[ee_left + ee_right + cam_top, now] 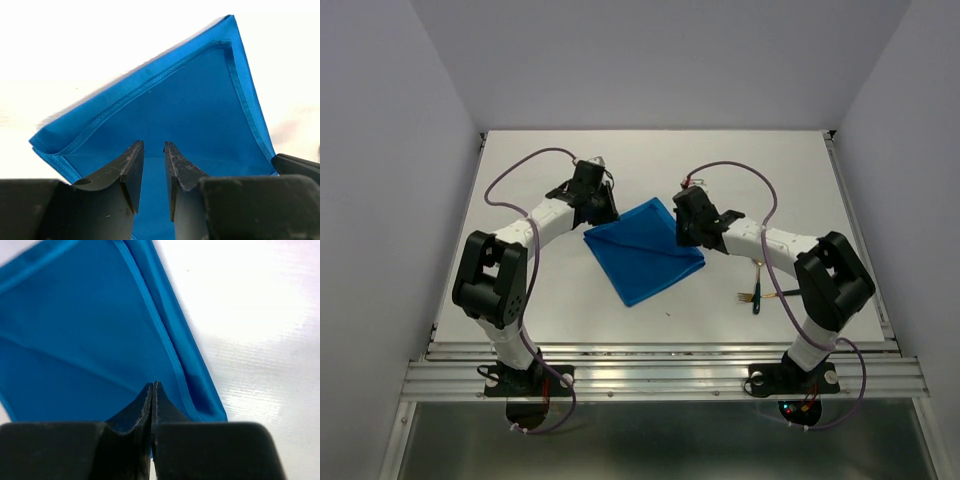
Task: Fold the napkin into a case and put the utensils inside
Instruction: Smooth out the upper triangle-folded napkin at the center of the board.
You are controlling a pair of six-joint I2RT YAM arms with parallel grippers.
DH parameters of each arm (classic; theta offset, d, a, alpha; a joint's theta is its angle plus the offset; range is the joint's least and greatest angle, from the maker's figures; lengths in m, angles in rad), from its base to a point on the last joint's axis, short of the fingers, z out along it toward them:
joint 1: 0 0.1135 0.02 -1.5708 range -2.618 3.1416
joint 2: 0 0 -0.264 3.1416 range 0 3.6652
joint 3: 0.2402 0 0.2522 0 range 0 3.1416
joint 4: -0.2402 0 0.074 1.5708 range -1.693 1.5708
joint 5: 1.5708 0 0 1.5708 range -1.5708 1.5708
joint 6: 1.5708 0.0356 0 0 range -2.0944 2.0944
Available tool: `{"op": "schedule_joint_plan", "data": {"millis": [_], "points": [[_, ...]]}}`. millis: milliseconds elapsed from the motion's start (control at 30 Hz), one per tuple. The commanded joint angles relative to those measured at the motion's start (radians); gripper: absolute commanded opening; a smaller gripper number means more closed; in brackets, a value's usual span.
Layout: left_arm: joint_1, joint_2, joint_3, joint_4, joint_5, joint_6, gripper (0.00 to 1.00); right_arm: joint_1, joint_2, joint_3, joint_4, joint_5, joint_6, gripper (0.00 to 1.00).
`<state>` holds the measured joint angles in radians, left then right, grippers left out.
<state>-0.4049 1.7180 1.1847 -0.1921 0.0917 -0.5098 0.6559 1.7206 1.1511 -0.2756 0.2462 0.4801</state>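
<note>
Napkin (642, 250): bright blue cloth, which lay flat on the white table (770, 170) as a tilted four-sided shape, one corner toward the far edge and one toward the arm bases.
Napkin, layers: in the left wrist view the napkin (190, 110) showed a hemmed upper layer over a lower one whose border stood out along two sides; in the right wrist view the napkin (80, 330) showed the same hem running beside its right edge.
Case: not yet formed; the napkin was still a broad folded shape.
Utensils (757, 292): gold heads and dark handles, which lay on the table to the right of the napkin, apart from it and nearer the arm bases than its middle; the two pieces appeared to cross.
Left gripper (600, 203): stood at the napkin's far-left side. In its own camera the left gripper (153, 145) had its fingers parted by a narrow gap, with blue cloth visible through the gap; contact with the napkin could not be judged.
Right gripper (688, 222): stood at the napkin's right corner. In its own camera the right gripper (152, 385) had its fingers pressed together, tips over the napkin just inside the hem; no cloth was seen pinched between them.
Cables (520, 165): purple loops arched over each arm, on either side of the napkin.
</note>
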Motion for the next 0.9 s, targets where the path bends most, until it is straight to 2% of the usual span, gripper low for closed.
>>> {"op": "schedule_joint_plan", "data": {"millis": [0,233,333,567,867], "points": [[0.032,-0.032,-0.020,-0.040,-0.050,0.027,0.35,0.005,0.022,-0.071,-0.010,0.045,-0.009,0.01],[0.078,0.008,-0.071,-0.014,-0.070,0.028,0.35,0.005,0.100,-0.103,0.015,0.061,0.008,0.01],[0.081,0.006,-0.059,-0.017,-0.081,0.031,0.35,0.005,0.068,-0.106,0.012,0.053,0.008,0.01],[0.081,-0.141,-0.086,-0.003,-0.119,0.019,0.35,0.005,-0.114,-0.110,0.012,0.085,-0.009,0.01],[0.077,-0.233,-0.214,0.026,-0.096,-0.009,0.35,0.005,-0.064,-0.123,-0.001,0.097,0.003,0.01]]}}
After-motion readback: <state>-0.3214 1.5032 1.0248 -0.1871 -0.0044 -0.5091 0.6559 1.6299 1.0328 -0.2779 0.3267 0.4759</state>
